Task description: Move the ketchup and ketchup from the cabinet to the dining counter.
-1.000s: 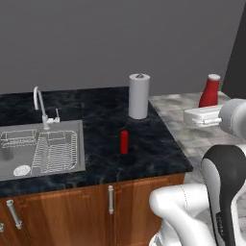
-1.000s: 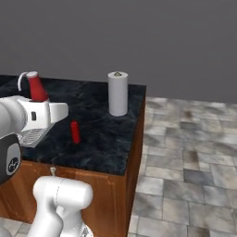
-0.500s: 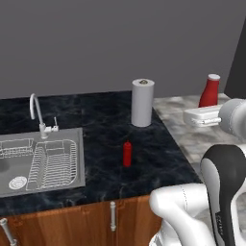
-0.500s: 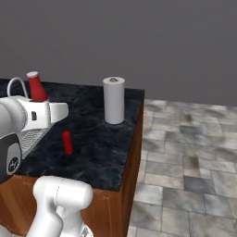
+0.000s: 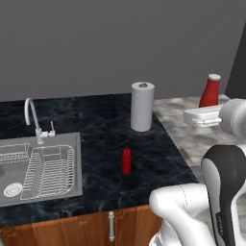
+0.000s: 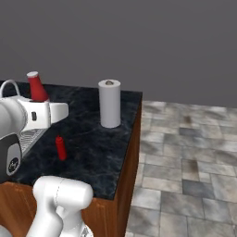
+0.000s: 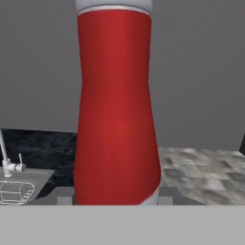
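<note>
The pale-capped ketchup bottle (image 7: 117,105) is standing upright in the gripper (image 5: 204,115), which is clamping its base and carrying it above the tiled floor. The all-red ketchup bottle (image 5: 126,161) is sitting upright on the dining counter (image 5: 96,120), between the sink (image 5: 41,168) and the paper towel roll (image 5: 142,106).

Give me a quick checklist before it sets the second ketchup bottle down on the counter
1. Pale-capped ketchup held upright in the gripper: ok.
2. Red ketchup already standing on the dining counter: ok.
3. Free counter between the red ketchup and the paper towel roll: ok.
4. Sink away from that spot: ok.
5. Finger contact on the bottle: ok.
6. Bottle above the black counter: not ok, it is over the tiled floor.
</note>
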Controlling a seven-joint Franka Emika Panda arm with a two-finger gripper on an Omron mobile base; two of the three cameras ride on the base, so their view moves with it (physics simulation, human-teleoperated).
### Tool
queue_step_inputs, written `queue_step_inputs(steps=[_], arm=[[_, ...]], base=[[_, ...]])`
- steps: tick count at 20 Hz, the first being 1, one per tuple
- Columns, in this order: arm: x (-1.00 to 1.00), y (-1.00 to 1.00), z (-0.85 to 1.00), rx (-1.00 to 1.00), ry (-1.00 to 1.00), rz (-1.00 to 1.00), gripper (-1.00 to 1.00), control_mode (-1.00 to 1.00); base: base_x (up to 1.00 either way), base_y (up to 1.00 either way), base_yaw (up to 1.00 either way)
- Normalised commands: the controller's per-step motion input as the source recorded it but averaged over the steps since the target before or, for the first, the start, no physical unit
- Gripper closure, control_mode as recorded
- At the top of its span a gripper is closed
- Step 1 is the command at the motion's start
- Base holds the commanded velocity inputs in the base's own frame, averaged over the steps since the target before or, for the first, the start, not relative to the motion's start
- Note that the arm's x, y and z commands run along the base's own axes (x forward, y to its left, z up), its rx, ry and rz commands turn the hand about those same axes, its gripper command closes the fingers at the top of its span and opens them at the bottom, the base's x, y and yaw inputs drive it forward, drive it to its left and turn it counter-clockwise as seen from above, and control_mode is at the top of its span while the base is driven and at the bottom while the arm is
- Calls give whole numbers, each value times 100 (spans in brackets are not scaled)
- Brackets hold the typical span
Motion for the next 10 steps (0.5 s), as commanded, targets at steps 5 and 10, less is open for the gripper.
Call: queue_step_inputs(steps=[5, 10], arm=[[0, 0, 0, 0, 0, 0, 100, 100], [0, 0, 0, 0, 0, 0, 100, 100]], base=[[32, -9, 0], [15, -4, 0]])
